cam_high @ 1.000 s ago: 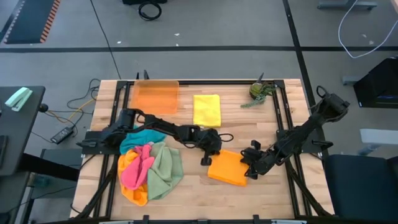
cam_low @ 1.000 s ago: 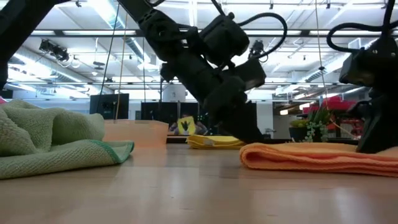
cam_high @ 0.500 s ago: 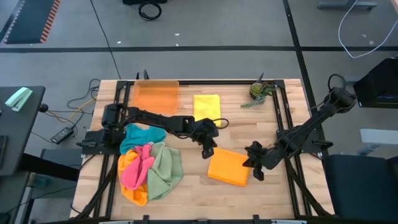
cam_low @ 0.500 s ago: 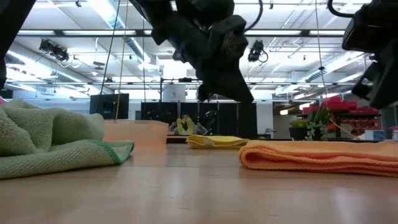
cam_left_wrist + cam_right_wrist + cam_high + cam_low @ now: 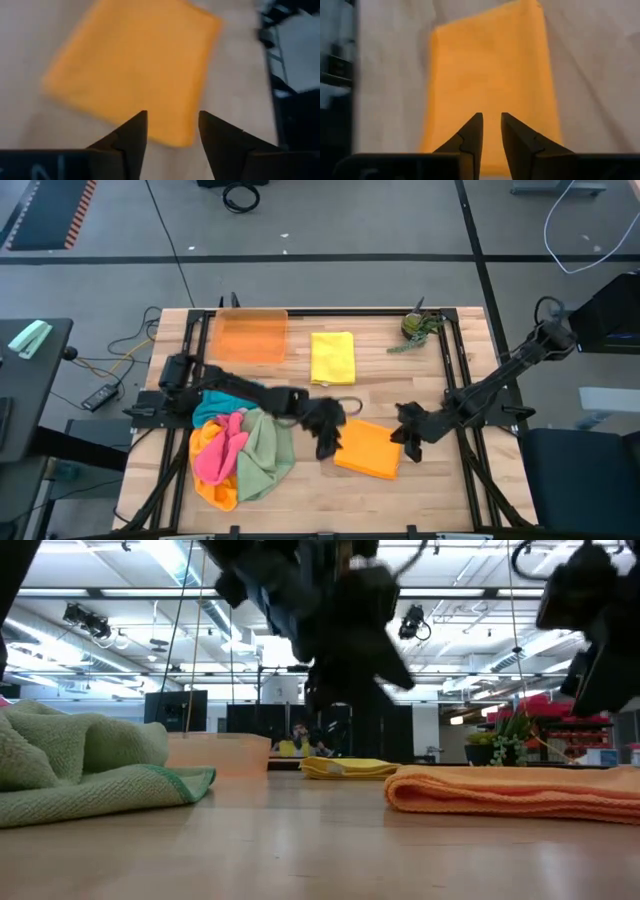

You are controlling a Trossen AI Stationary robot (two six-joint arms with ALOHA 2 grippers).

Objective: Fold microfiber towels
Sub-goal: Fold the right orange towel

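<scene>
**Orange towel folded flat, both end effectors off it**

Wooden tabletop (image 5: 300,490) in a big lit hall, black frame round the edges. Folded orange towel (image 5: 367,448) flat near mid-front, a neat rectangle w/ thick rounded fold edge in low view (image 5: 510,790). Folded yellow towel (image 5: 332,357) farther back, well apart. Loose pile of towels (image 5: 240,450) (teal, pink, orange, sage green) at front-left, unfolded; sage green towel (image 5: 90,765) slumped in low view. Translucent orange tray (image 5: 250,335) at back-left, small plant (image 5: 418,327) at back-right.

Left end effector (image 5: 325,435) just beside orange towel's left edge, fingers parted, nothing between them; wrist view confirms gap w/ towel (image 5: 135,70) beyond. Right end effector (image 5: 410,430) at towel's right edge, fingers slightly parted (image 5: 491,135), empty, towel (image 5: 490,75) lying ahead.

Judgement: release step on this towel done or nearly; next likely coming back to its edges to adjust it. To do well: lift straight up before swinging away, so no fingertip drags a layer and spoils the fold. For later pick from the pile, take one corner of a single top cloth, not a bunch.

Room: bare wood between yellow and orange towels, and front-right; good spot for spreading. Pile close to left arm, so short reach but snag risk. Frame rails tight along both sides.
</scene>
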